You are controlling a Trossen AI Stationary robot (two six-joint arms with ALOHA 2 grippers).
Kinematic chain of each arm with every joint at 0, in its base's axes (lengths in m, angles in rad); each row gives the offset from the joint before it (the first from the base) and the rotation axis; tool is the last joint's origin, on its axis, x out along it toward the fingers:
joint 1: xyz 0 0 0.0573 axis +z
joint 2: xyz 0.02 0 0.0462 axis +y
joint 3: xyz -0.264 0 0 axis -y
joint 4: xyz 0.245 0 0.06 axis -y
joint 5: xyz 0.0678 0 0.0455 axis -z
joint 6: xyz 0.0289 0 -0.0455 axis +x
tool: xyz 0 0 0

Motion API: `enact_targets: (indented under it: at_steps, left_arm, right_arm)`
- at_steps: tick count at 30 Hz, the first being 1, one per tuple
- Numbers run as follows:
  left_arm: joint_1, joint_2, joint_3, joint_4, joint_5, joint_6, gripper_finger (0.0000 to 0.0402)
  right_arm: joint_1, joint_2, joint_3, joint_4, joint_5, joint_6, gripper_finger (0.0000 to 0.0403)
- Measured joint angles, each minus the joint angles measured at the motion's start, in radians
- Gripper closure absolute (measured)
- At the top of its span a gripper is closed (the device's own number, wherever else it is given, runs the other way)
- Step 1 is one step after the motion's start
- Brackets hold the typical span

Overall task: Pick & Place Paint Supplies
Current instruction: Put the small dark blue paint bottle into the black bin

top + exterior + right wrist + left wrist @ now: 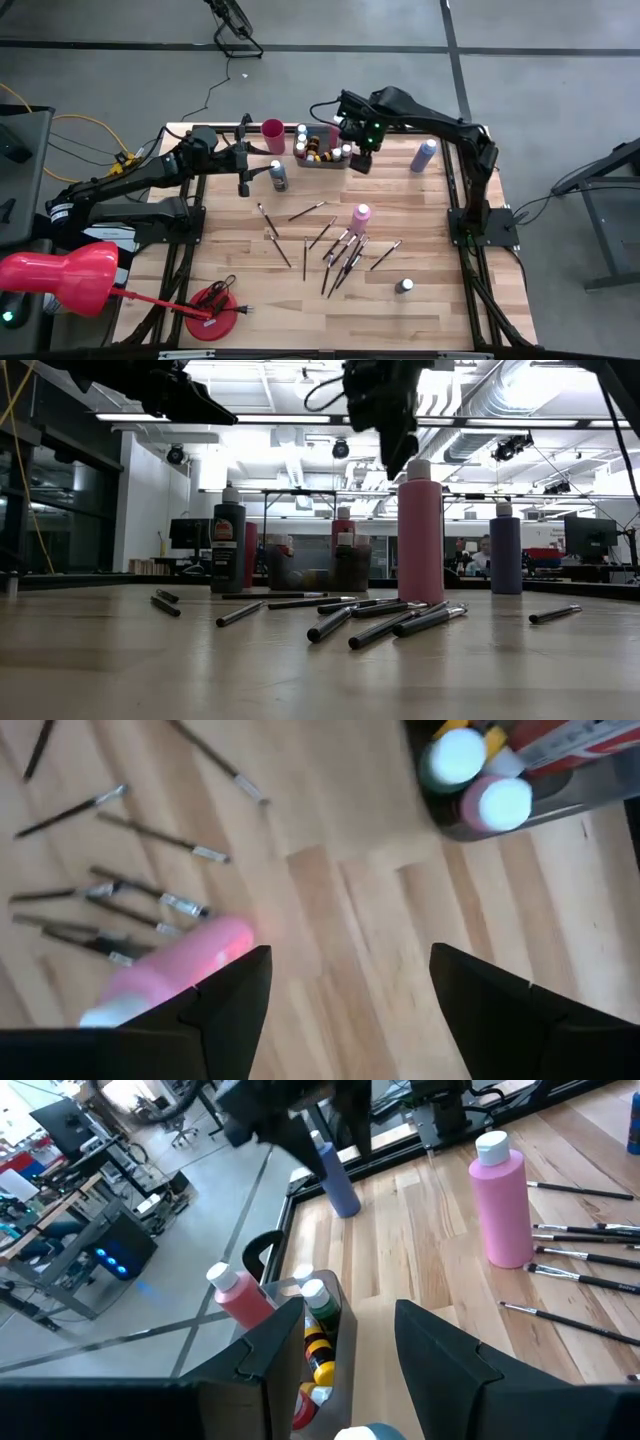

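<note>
Several paint bottles stand upright in the grey tray (322,160) at the table's far side. A pink bottle (360,215), a lavender bottle (424,155), a dark bottle (278,176) and a small dark bottle (404,286) stand on their bases on the table. Thin dark paintbrushes (335,248) lie flat around the pink bottle. My right gripper (350,990) hangs open above the table, pointing down, between the tray (520,820) and the pink bottle (170,975). My left gripper (360,1350) is open, held high beside the dark bottle, nearly level, facing the tray (335,1315).
A pink cup (273,135) stands just left of the tray. A red round object with a handle (212,300) lies near the front left corner. Dark frame rails run along both table sides. Bare wood lies at the front right around the small bottle.
</note>
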Motion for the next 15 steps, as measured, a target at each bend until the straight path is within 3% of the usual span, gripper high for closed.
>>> enact_targets:
  at_steps: [4,9,15]
  left_arm:
    - [0.0,0.0,0.0,0.0,0.0,0.0,0.0249]
    - [0.0,0.0,0.0,0.0,0.0,0.0,0.0249]
    - [0.0,0.0,0.0,0.0,0.0,0.0,0.0249]
  right_arm:
    - [0.034,-0.051,-0.049,0.003,-0.001,-0.038,0.0136]
    - [0.087,-0.204,-0.283,0.059,0.014,-0.019,0.0136]
    - [0.159,-0.438,-0.555,0.098,0.042,0.211,0.0136]
